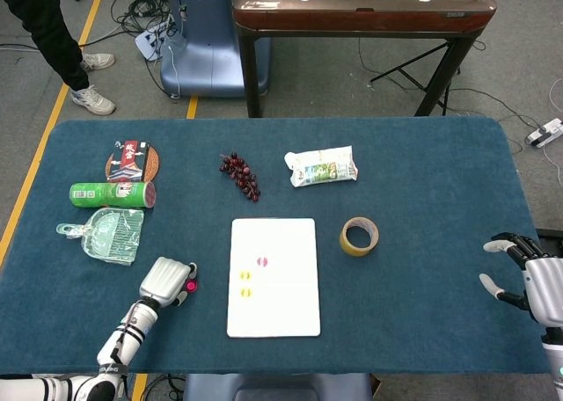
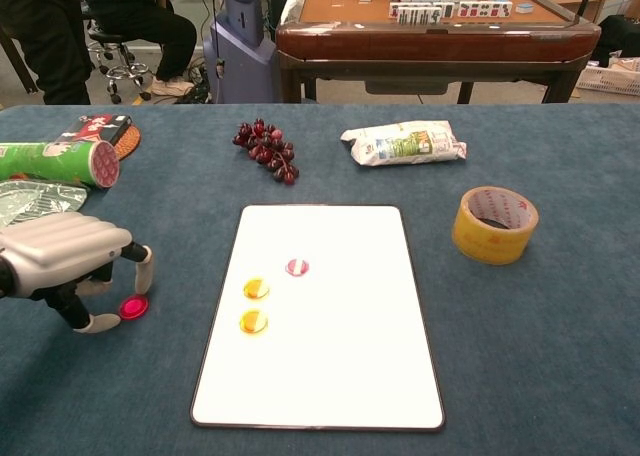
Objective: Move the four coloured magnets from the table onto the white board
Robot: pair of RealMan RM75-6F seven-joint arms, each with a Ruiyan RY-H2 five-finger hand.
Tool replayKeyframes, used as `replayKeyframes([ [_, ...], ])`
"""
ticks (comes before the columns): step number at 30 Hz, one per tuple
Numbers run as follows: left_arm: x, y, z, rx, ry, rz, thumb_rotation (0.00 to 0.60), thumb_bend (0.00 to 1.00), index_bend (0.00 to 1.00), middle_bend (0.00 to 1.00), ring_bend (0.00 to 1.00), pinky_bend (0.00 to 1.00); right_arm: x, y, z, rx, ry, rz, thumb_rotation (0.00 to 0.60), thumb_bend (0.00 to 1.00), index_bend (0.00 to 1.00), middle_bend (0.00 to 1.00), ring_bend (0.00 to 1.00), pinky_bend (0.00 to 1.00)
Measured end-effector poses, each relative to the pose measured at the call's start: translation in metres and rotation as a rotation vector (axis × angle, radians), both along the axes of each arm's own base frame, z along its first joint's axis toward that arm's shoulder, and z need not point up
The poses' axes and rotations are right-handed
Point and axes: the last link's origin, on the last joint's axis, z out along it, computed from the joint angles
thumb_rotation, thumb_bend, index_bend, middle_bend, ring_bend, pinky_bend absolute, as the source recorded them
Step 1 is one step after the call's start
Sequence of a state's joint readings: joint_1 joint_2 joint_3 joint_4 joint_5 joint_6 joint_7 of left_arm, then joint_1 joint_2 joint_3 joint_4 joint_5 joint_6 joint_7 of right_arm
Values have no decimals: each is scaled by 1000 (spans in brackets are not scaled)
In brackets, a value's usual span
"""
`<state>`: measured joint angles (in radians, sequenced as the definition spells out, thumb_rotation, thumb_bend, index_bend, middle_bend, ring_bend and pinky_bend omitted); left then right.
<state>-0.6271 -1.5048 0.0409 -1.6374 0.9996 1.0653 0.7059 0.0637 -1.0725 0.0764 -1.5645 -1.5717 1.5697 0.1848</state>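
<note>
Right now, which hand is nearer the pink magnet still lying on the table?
Left. The left hand hovers right over the pink magnet, fingers around it. The right hand sits at the table's far right edge.

The left hand [image 2: 62, 263] runs off the left edge of the chest view, its wrist and forearm unseen there; whether its fingertips touch the pink magnet [image 2: 132, 307] lying beneath them cannot be told. In the head view that magnet [image 1: 190, 286] is a speck in full view between the fingertips. The right hand [image 1: 529, 279] shows only in the head view, cropped by the right edge. The clear plastic dustpan [image 2: 30, 200] is cut by the chest view's left edge, the hand covering its near part.
</note>
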Motion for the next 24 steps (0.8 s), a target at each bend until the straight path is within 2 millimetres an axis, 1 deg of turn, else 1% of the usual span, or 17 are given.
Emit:
replayKeyframes([
  [14, 3, 1, -3, -2, -1, -5, 600, 319, 535, 1000, 1000, 1000, -1, 0, 1, -2, -2, -1, 600, 162, 388, 335, 315, 443],
  [24, 2, 1, -3, -2, 0, -1, 600, 319, 570, 1000, 1000, 1000, 0, 0, 1, -1, -2, -1, 600, 162, 388, 335, 315, 443],
])
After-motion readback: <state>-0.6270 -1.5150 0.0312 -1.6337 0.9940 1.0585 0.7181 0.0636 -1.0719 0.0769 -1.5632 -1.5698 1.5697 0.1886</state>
